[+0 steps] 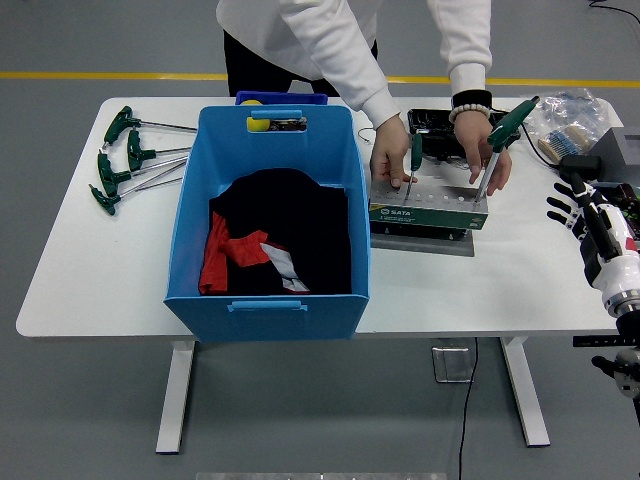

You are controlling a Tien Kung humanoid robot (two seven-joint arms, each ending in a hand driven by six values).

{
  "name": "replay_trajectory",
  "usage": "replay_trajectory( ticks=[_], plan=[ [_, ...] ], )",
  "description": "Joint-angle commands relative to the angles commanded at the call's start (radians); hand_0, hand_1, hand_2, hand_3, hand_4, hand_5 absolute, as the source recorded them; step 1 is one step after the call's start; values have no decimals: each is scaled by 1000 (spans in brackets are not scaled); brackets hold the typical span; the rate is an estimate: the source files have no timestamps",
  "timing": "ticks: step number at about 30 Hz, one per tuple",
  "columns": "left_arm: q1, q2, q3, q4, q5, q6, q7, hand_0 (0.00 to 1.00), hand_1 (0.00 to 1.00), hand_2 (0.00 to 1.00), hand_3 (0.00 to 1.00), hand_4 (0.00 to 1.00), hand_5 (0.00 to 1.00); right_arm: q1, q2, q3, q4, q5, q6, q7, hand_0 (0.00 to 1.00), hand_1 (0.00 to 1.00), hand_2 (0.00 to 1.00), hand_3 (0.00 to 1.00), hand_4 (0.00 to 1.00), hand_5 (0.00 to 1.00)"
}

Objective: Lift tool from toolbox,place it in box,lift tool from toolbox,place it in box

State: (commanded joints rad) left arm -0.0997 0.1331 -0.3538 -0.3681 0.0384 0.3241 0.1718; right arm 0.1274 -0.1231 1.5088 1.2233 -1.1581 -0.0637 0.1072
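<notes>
Right robot hand (572,212) rests at the counter's (90,270) right edge, fingers relaxed and apart, holding nothing. It stands well apart from the tool stand (428,207), which sits right of the blue box (268,225). Two green-handled tools stand upright in the stand: a short one (415,155) at left and a long one (503,135) at right, leaning outward. A person at the far side has one hand (389,153) at the stand's left end beside the short tool and the other hand (483,145) at its right end by the long tool. The box holds dark and red cloth (270,240). More green-handled tools (125,160) lie on the counter left of the box.
</notes>
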Motion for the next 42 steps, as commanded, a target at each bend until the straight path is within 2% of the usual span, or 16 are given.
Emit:
replay_trajectory(
  ticks=[42],
  plan=[
    [3, 1, -6, 1, 19, 0, 3, 830, 826, 852, 844, 680, 998, -4, 0, -7, 0, -10, -1, -2, 800, 775, 840, 821, 998, 854]
  ],
)
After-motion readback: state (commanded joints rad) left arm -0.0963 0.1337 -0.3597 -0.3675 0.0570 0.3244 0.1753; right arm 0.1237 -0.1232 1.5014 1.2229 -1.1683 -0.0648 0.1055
